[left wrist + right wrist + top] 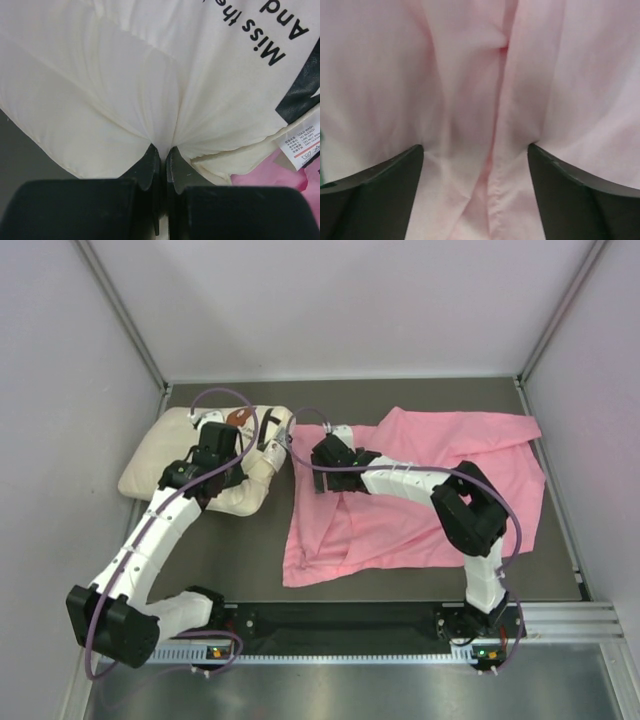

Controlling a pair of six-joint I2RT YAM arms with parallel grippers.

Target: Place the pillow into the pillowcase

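Note:
The cream-white pillow [160, 465] lies at the back left of the table. My left gripper [268, 440] is at its right end. In the left wrist view the left gripper [163, 149] is shut on a pinched fold of the pillow [100, 90], beside black text and a wash tag [302, 147]. The pink pillowcase [450, 435] lies spread and rumpled on the right. My right gripper [320, 462] hangs over its left edge. In the right wrist view the right gripper [475, 147] is open, its fingers pressed onto the pillowcase [470, 75], with a seam between them.
The dark table [230, 550] is boxed in by pale walls on the left [60, 440], the back and the right. A metal rail [560, 620] runs along the near edge by the arm bases. A corner of pink fabric [270, 175] shows beneath the pillow's end.

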